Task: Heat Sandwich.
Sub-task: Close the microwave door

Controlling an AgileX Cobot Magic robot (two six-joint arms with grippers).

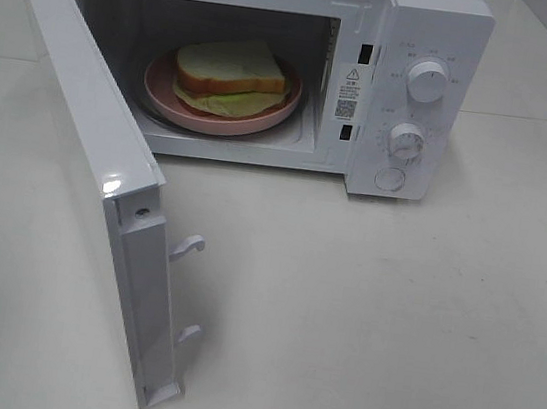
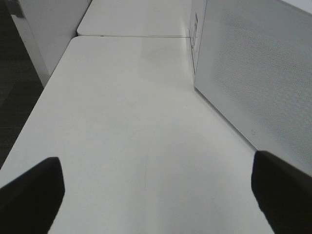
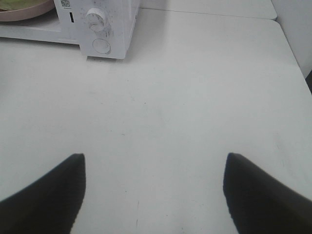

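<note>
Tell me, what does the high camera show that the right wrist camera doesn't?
Only the high view: the sandwich with its white bread, the swung-open door with its latch hooks, and the upper dial. Only the right wrist view: the right end effector, open and empty, over the table. Both: the microwave, the pink plate, the lower dial and the table.

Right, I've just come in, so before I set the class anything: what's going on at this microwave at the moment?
The sandwich sits on a pink plate inside the microwave, whose door stands wide open. Nothing is being handled: the left gripper and the right gripper are both open and empty, each above the white table, with the left one beside the door. The door is not yet shut for heating.
</note>
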